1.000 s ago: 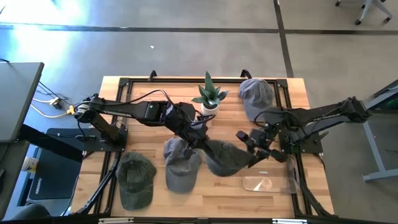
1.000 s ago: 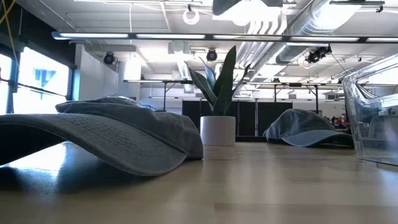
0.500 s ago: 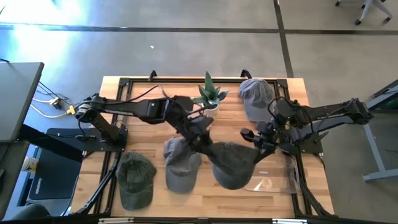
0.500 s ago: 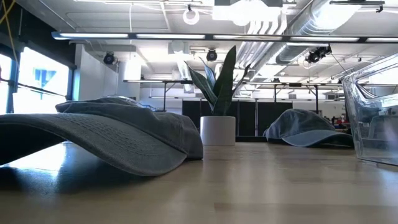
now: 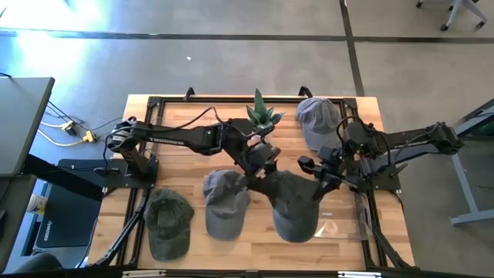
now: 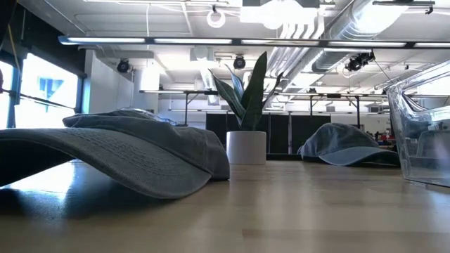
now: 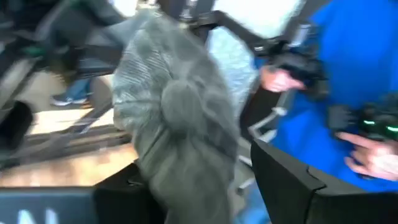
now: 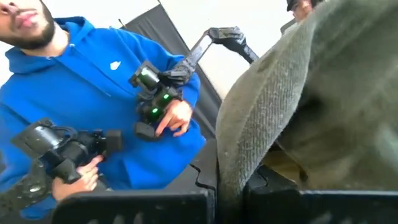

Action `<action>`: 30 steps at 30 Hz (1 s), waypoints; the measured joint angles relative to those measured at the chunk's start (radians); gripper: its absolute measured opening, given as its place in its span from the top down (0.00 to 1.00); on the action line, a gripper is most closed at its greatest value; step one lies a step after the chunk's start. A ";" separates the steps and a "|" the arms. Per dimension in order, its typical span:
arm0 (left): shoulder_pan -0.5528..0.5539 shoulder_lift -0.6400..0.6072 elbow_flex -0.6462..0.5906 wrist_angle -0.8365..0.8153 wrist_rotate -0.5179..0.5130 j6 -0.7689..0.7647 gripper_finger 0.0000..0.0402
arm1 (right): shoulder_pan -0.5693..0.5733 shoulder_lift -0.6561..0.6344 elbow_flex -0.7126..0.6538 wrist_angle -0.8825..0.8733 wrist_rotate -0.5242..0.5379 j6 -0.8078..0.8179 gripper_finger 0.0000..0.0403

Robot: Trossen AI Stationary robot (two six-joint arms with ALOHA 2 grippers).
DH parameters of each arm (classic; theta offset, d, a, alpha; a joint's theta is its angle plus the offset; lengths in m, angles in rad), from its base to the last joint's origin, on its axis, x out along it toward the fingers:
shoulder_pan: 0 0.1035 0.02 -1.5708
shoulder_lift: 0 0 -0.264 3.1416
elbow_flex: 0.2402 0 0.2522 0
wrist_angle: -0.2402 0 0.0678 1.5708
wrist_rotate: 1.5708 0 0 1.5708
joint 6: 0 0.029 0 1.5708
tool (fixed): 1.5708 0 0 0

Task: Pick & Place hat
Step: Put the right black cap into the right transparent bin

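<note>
A dark grey hat (image 5: 295, 205) hangs above the table's near right, between my two grippers. My right gripper (image 5: 318, 176) is shut on it from the right. My left gripper (image 5: 264, 166) stands open at the hat's left. In the left wrist view the hat's crown (image 7: 180, 124) fills the gap between the spread fingers (image 7: 124, 193). On the table lie an olive hat (image 5: 170, 220), a grey hat (image 5: 225, 201) and a light grey hat (image 5: 318, 120). Each rests on its brim and rim. My left gripper is open around the hat's crown, and I cannot tell whether either finger touches the cloth. My right gripper pinches the rim of the hat's crown between its two shut fingers. They come at it about level from the table's right. The hat hangs below and beside them, clear of the table.
A clear plastic container (image 5: 340, 225) stands near the right front, just right of the hanging hat. A potted plant (image 5: 260, 122) stands at the far middle. A person in a blue hoodie (image 8: 93, 93) holds controllers beyond the table.
The dark grey hat has moved toward the table's right edge and a little toward the near edge, and now hangs closer to the clear container. My left gripper has gone toward the right edge along with it. My right gripper has stayed near its place at the hat's right side.
</note>
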 joint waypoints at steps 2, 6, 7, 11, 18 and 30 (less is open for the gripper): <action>0.000 -0.001 0.000 -0.005 0.060 0.000 0.59 | 0.000 -0.009 0.000 0.003 -0.005 0.017 0.99; -0.002 -0.019 0.000 -0.015 0.195 -0.061 0.76 | 0.000 -0.042 0.000 0.004 -0.024 0.056 0.99; -0.004 -0.028 0.000 -0.003 0.222 -0.083 0.81 | 0.000 -0.052 0.000 0.005 -0.031 0.060 0.99; -0.008 -0.058 0.000 0.040 0.229 -0.049 0.97 | 0.000 -0.065 0.000 0.008 -0.032 0.060 0.99; -0.007 -0.059 0.000 0.047 0.008 -0.050 0.89 | 0.000 -0.043 0.000 0.042 -0.001 0.032 0.99; -0.009 -0.015 0.000 0.139 0.071 -0.096 0.57 | -0.041 -0.045 0.000 0.276 0.067 0.014 0.99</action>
